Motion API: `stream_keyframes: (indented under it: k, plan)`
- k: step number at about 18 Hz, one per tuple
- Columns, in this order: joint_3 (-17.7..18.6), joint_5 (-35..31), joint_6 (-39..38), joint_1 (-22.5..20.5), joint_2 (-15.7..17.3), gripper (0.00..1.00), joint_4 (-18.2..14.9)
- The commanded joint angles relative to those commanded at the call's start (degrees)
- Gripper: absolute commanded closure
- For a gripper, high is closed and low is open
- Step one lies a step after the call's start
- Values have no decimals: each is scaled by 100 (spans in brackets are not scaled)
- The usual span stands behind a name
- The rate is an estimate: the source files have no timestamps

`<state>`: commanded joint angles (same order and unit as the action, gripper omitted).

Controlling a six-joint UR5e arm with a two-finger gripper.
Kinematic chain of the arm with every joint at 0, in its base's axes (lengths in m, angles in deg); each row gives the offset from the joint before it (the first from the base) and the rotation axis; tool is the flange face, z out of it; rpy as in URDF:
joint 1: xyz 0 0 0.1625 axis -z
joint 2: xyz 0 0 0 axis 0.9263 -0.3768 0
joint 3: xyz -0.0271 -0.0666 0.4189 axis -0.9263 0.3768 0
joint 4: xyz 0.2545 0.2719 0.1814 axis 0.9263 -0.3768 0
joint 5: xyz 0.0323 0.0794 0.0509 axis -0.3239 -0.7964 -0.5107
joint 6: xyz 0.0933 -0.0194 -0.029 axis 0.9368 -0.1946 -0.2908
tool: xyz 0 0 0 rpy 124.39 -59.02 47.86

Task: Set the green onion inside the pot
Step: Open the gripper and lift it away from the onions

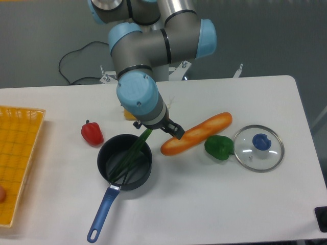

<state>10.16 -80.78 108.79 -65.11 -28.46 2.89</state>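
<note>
The green onion [134, 154], judged light and limp (best pinched near one end), is resting in the pot [124, 162], beneath the open gripper.

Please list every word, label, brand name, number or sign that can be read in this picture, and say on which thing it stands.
None can be read. No writing shows on the pot, the green onion, the glass lid, the bread loaf, the yellow basket or the arm's grey and blue casing.
</note>
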Motion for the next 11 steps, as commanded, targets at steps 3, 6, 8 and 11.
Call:
stream_keyframes:
  k: [3,6,8,11]
  plan:
    - [17,359,71,-79,9,0,273]
    - [35,545,71,-150,79,0,300]
    - [35,536,71,-150,79,0,326]
    - [44,606,71,-158,62,0,589]
